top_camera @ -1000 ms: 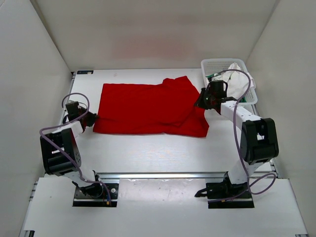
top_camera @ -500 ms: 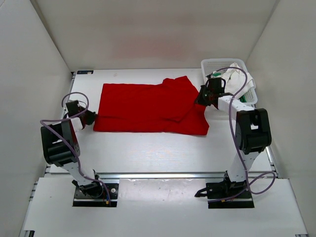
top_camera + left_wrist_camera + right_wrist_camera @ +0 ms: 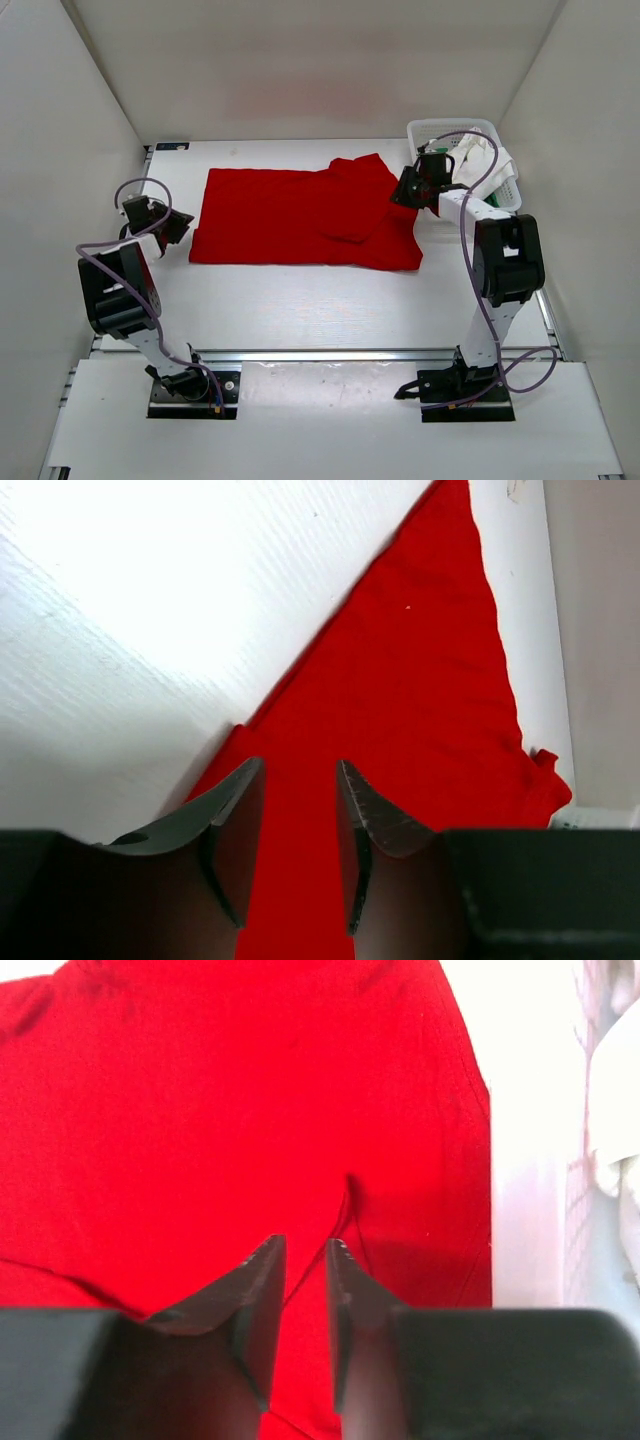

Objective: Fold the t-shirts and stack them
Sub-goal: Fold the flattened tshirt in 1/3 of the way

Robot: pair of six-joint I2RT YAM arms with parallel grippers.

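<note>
The bright red cloth t-shirt (image 3: 280, 215) has been released — left pincer (image 3: 298, 765) backed off at its 9 o'clock, right pincer (image 3: 305, 1242) at 3, both narrowly parted; folding is judged next.

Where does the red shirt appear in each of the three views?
Top external: red shirt lies flat at mid-table.
Left wrist: red shirt runs from bottom centre to top right.
Right wrist: red shirt fills most of the frame.
Shared landmark: the bare white table beside it.
</note>
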